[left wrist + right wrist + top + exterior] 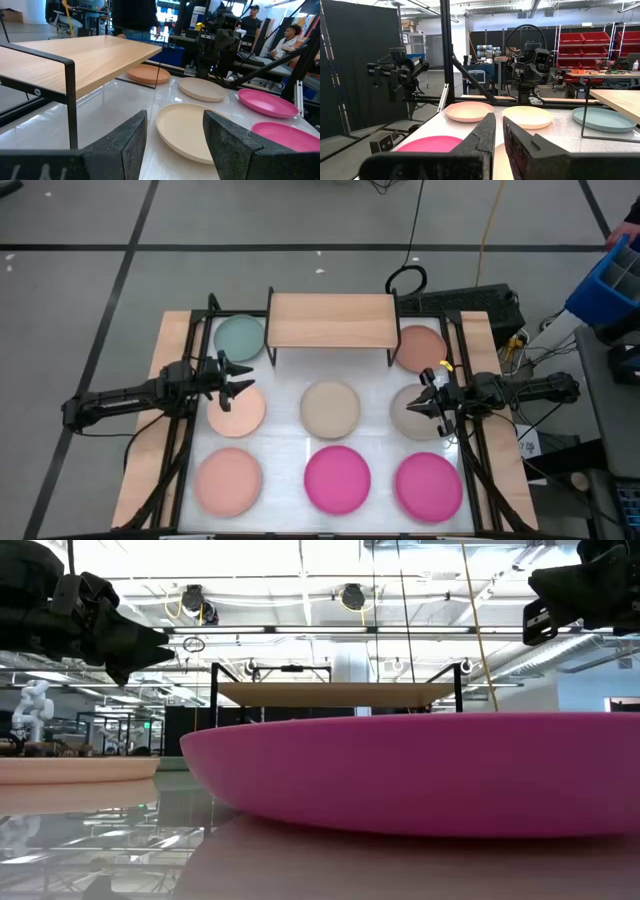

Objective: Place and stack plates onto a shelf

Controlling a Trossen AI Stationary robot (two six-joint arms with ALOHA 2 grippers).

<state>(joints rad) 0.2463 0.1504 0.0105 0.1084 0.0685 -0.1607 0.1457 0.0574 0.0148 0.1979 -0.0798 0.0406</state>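
Observation:
Several round plates lie flat on the white table. In the high view they are a teal plate (240,337), a salmon plate (420,347), a peach plate (237,412), a beige plate (330,407), a taupe plate (412,415), another peach plate (228,482) and two magenta plates (337,477) (428,485). The shelf (330,320) stands at the far middle on thin black legs, its wooden top bare. My left gripper (232,380) (175,145) hovers open over the peach plate's far edge. My right gripper (422,402) (499,135) hovers shut over the taupe plate.
The teal and salmon plates lie just beside the shelf's two ends. A black frame rail (190,410) runs along each side of the table. In the low view a magenta plate (420,770) fills the foreground. People (250,22) stand beyond the table.

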